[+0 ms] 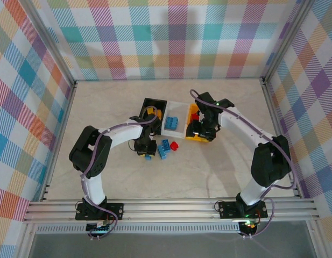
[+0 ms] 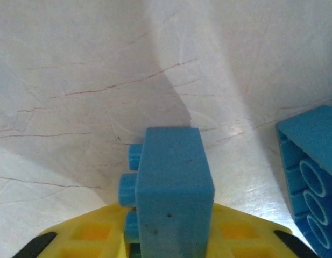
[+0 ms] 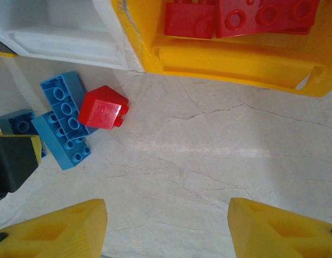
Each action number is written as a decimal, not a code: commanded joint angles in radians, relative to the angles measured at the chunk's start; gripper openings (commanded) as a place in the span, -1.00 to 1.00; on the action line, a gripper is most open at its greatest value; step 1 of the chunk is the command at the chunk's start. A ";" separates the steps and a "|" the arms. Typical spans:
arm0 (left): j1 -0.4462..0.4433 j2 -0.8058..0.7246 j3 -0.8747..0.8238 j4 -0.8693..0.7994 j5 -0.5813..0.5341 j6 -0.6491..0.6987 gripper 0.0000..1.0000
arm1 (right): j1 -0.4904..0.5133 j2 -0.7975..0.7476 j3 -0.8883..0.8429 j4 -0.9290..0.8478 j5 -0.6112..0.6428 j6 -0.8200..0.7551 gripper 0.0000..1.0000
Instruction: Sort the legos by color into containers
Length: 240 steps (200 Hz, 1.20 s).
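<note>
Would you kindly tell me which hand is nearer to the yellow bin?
Right. The right hand hovers at the yellow bin's near edge; the left hand is off to its left, gripping a small blue brick.

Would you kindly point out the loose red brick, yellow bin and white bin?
red brick (image 3: 103, 109): right wrist view, its smooth upper face.
yellow bin (image 3: 235, 62): right wrist view, its near wall.
white bin (image 3: 63, 40): right wrist view, its near wall.
</note>
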<state>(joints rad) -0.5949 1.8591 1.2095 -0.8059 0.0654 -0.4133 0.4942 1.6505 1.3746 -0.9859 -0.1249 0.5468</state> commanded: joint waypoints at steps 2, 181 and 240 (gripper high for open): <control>0.004 -0.003 0.019 -0.016 -0.004 0.026 -0.51 | 0.010 -0.027 0.006 -0.019 -0.007 0.016 0.24; -0.002 0.419 0.984 -0.207 0.128 0.063 -0.61 | 0.010 -0.348 -0.254 0.073 -0.088 0.053 0.31; -0.002 0.671 1.290 -0.286 0.128 0.076 -0.35 | 0.010 -0.372 -0.290 0.038 -0.092 0.022 0.34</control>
<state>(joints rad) -0.5934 2.4966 2.4180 -1.0225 0.1749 -0.3561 0.4988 1.2938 1.1042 -0.9272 -0.1959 0.5869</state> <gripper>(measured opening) 0.276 0.667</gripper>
